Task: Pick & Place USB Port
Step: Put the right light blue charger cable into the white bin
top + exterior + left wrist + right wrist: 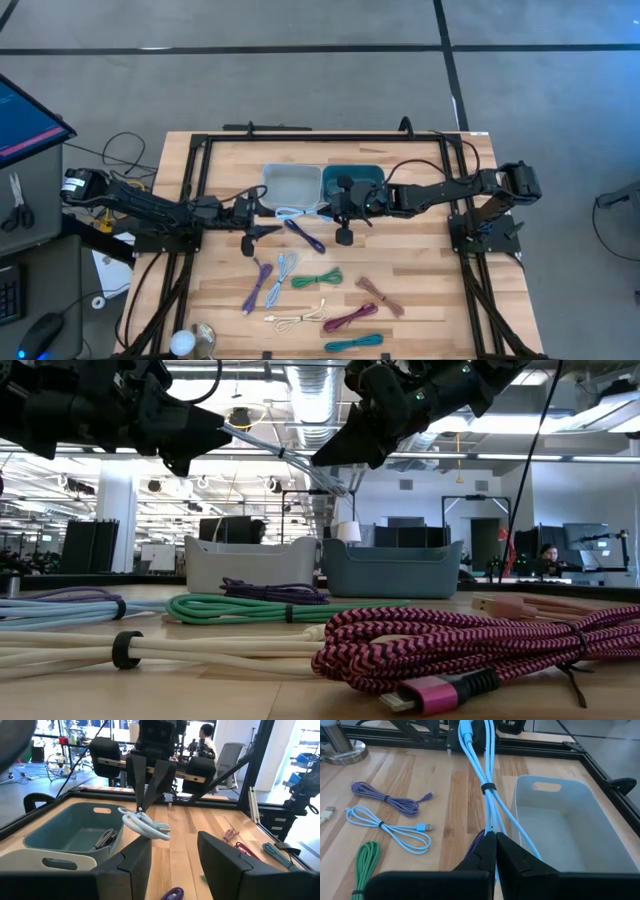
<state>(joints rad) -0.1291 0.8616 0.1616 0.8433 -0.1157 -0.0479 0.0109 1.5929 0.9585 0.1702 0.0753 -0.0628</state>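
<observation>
A light blue cable [487, 780] is held in the air between the two grippers, over the table [430, 300] just in front of the two bins; one end is pinched by the right gripper [495, 840], whose fingers are pressed together on the strands; the cable's far end lies by the left gripper [470, 732], and in the left wrist view the loop [145, 822] is seen hanging from the right gripper's tips. The left gripper [172, 855] is seen with its fingers [135, 862] spread apart; whether the cable is touched by them cannot be told.

In the high view the left gripper [262, 230] is placed in front of the grey bin [292, 186], and the right gripper [343, 212] in front of the teal bin [352, 178]; the bins stand touching, side by side. A dark cable [104, 838] is seen lying in the teal bin; the grey bin [570, 825] is seen bare inside in the right wrist view.

Other bundled cables are spread on the table nearer the front: a purple one [390, 800] and a second light blue one [390, 830] side by side; a green one [318, 279]; a white one [296, 318]; a magenta one [470, 645]; a pink one [379, 294]; a teal one [354, 343] at the front edge. A dark purple cable [305, 234] lies just below the held one.
</observation>
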